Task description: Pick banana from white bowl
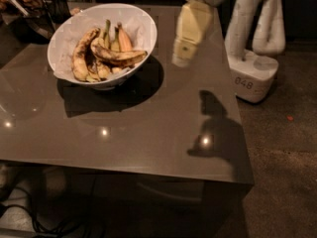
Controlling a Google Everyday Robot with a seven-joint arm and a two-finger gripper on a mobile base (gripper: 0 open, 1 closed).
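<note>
Banana [119,56], dark-skinned, lies crosswise atop the others in the white bowl [106,83], one tip toward your gripper [181,58], which hangs just beyond the rim over the table [148,133], open.

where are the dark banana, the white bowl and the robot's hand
dark banana [119,57]: camera view, middle of its skin
white bowl [148,26]: camera view, right rim
hand [181,59]: camera view, its lower tip, above the table [124,133], right of the bowl
</note>
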